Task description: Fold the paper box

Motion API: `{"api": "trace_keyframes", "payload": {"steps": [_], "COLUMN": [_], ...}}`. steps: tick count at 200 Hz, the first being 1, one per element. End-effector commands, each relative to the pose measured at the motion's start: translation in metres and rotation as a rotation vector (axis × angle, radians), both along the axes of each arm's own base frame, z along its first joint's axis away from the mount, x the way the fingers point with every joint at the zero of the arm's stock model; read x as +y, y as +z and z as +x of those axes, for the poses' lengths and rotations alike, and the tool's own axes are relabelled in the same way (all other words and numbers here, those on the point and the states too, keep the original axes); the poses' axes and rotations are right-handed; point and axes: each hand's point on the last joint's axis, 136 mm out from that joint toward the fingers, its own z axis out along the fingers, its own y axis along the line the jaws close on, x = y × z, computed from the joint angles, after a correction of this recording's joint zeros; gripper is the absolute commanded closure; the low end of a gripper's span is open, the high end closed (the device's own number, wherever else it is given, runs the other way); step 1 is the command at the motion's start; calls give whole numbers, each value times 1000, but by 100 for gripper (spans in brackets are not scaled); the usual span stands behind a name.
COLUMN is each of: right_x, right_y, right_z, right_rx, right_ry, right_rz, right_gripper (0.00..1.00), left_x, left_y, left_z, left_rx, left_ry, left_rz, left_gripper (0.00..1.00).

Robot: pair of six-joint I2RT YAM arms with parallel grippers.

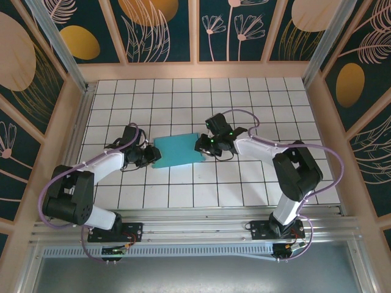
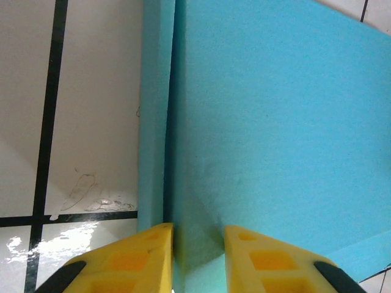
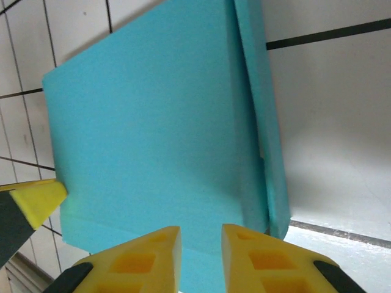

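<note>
Left hand point(image 2: 198, 235): at the left end of the paper box point(image 1: 177, 150), fingers a narrow gap apart, astride the crease beside the left-end flap point(image 2: 156, 122). I cannot tell whether they pinch the card.
Right hand point(image 3: 200, 235): at the box's right end, fingers likewise a narrow gap apart over the card, just beside the right-end flap point(image 3: 264, 122). I cannot tell whether it has a grip.
Box position: turquoise side up, about the middle of the desk point(image 1: 256, 110), a little toward its left edge, between the two hands.
Done, as judged: a narrow strip is creased at each end, set off from the main panel by a dark fold line.
Left, as judged: nearly everything. The main panel lies flat, no wall stands clearly upright, and there is no closed box shape.
Count: one paper box; two end flaps, one per end; two hands, one at each end.
</note>
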Motion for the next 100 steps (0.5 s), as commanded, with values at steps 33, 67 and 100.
{"api": "trace_keyframes", "payload": {"steps": [33,67,100], "right_x": [-18,-12,-17], "right_y": [-36,-14,5], "right_z": [2,4,21], "right_rx": [-14,-34,-109], "right_ry": [-45,-24,-29], "right_rz": [-120,-89,-131], "right_gripper": [75,72,67], "left_x": [14,8,30], "left_y": [-17,4,31], "left_z": [-4,3,16], "left_rx": [1,-41,-114], "left_ry": [16,-1,39], "left_rz": [95,63,194], "left_gripper": [60,53,49]}}
